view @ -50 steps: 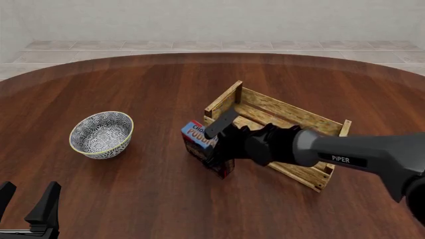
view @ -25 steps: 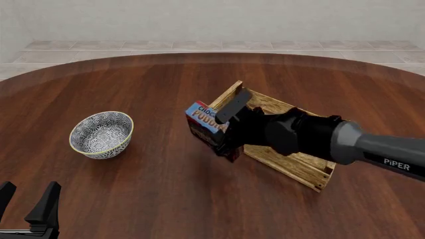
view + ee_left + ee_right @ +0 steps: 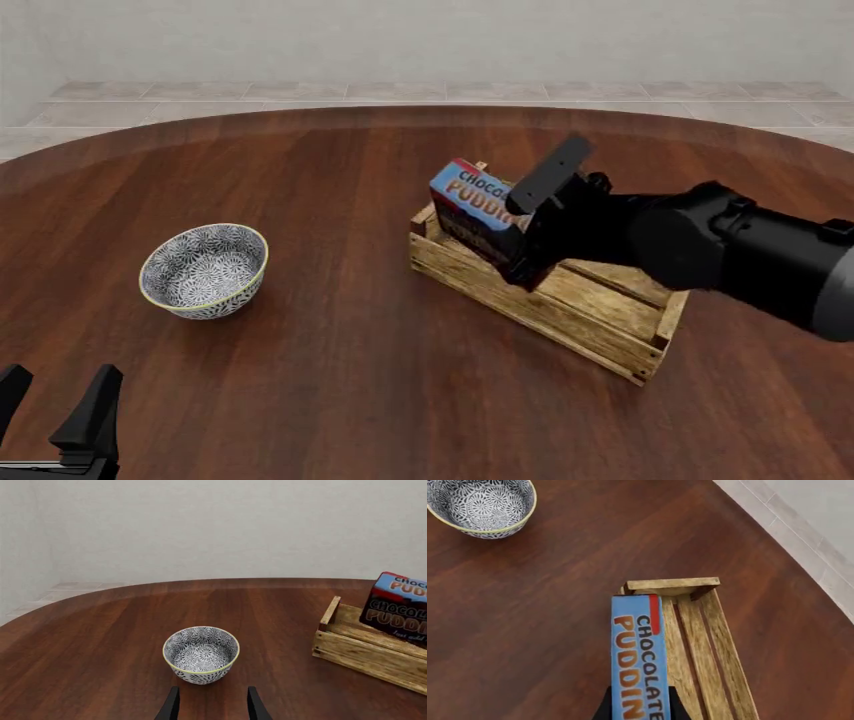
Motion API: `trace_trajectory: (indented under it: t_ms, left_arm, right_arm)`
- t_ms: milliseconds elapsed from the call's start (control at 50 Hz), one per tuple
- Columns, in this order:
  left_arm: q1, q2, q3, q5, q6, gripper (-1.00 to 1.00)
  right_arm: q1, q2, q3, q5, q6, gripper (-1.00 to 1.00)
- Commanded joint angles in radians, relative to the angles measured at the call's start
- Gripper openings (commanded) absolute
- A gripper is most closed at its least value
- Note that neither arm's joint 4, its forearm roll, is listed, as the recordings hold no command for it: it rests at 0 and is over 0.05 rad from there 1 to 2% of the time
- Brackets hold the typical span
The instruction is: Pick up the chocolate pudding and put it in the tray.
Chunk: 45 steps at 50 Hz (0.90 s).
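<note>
The chocolate pudding [image 3: 475,204] is a small carton with a light-blue top and red lettering, held tilted in the air over the left end of the tray [image 3: 562,303]. My right gripper [image 3: 518,228] is shut on it, one finger on either side. In the right wrist view the pudding [image 3: 639,655] hangs over the tray's [image 3: 702,630] end board and near slats, with my right gripper [image 3: 639,711] clamped on its sides. The left wrist view shows the pudding [image 3: 399,609] above the tray [image 3: 363,656]. My left gripper [image 3: 54,402] stands open near the table's front left edge.
A round blue-white patterned bowl [image 3: 204,270] sits on the dark wooden table [image 3: 334,380] left of the tray, straight ahead of my left gripper [image 3: 212,707]. It also shows as the bowl [image 3: 201,654] and the bowl [image 3: 480,502]. Pale floor tiles lie beyond the table's far edge.
My right gripper has lifted the pudding off the table beside the tray and carried it up and to the right, over the tray's left end. The left arm has not moved.
</note>
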Motion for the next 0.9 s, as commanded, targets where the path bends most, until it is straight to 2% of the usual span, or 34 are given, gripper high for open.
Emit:
trace_trajectory:
  t_ms: [20, 520, 900]
  left_arm:
    - [0.0, 0.0, 0.0, 0.0, 0.0, 1.0]
    - [0.0, 0.0, 0.0, 0.0, 0.0, 1.0]
    - [0.0, 0.0, 0.0, 0.0, 0.0, 1.0]
  right_arm:
    - [-0.075, -0.082, 0.024, 0.032, -0.024, -1.0]
    - [-0.138, -0.063, 0.026, 0.017, -0.055, -1.0]
    - [-0.159, 0.019, -0.055, 0.042, -0.071, -1.0]
